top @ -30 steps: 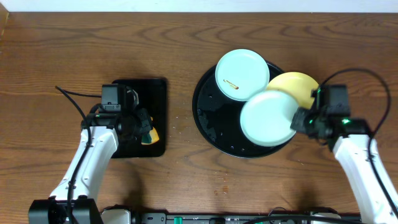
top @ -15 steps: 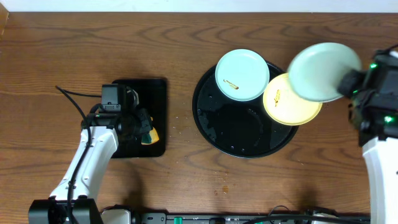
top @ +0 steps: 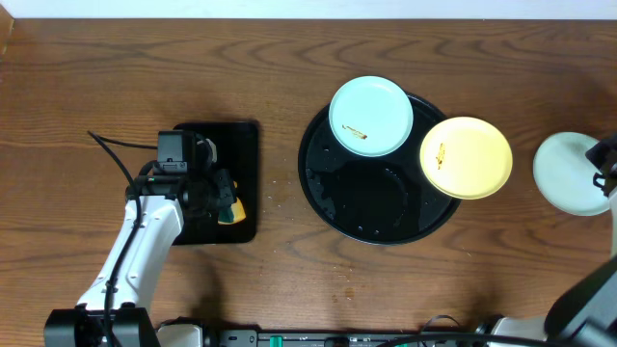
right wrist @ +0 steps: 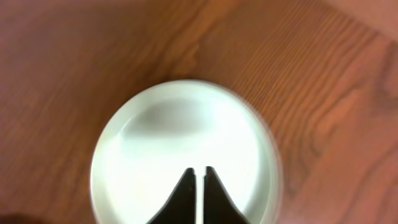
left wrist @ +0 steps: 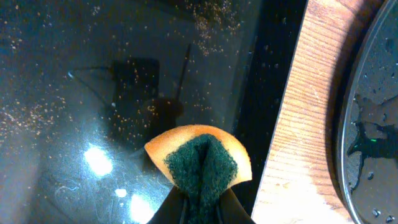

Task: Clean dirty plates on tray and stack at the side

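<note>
**One plate at the table's right edge, two on the tray**

The right gripper (top: 603, 172) is cut off by the right edge of the overhead view, and its wrist view is blurred. There its two dark fingertips (right wrist: 186, 183) stand a thin slit apart over the middle of the pale plate (right wrist: 186, 130). Whether they pinch it cannot be told. This plate is round and shallow, with no smear showing. It is over the wood-grain table (top: 289, 58) by its right edge, well apart from the tray (top: 366, 207).

The tray is round and glossy black, with a raised rim and beads of water. A blue plate (top: 371, 116) sits over its far rim and has a short brown smear near its middle. The yellow plate (top: 466, 157) overhangs the tray's right rim and has a small brown mark left of centre.

Toward the table's left edge, the left gripper (left wrist: 200, 208) is clamped on a folded sponge (left wrist: 199, 163) of orange foam wrapped around a green scouring pad. It is above a small rectangular black tray (top: 241, 145) speckled with crumbs. Its fingers are mostly out of frame.
</note>
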`<act>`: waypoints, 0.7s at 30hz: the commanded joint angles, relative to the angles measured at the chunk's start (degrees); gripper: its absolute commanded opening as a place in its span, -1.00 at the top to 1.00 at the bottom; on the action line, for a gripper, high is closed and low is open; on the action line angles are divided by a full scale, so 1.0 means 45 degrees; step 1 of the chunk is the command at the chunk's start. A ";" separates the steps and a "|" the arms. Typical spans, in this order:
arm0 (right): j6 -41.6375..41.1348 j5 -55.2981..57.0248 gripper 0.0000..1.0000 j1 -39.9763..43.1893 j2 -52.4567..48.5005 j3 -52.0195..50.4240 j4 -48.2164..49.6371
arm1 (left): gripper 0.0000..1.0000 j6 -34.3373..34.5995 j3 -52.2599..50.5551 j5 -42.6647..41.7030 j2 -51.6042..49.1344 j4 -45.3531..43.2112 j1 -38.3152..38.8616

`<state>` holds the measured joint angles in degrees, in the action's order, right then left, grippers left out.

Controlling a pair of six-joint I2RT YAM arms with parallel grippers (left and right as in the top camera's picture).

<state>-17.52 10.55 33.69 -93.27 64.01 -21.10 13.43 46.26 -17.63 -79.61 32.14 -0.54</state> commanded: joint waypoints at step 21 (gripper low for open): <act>0.1447 -0.2011 0.98 -0.6300 -0.0967 -0.0165 -0.1467 | 0.84 -0.0792 -0.0015 0.0092 0.0233 0.0345 -0.0034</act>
<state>-10.26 -9.58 8.51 -97.12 63.79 -27.62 12.08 46.26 -17.63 -79.61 33.21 -0.54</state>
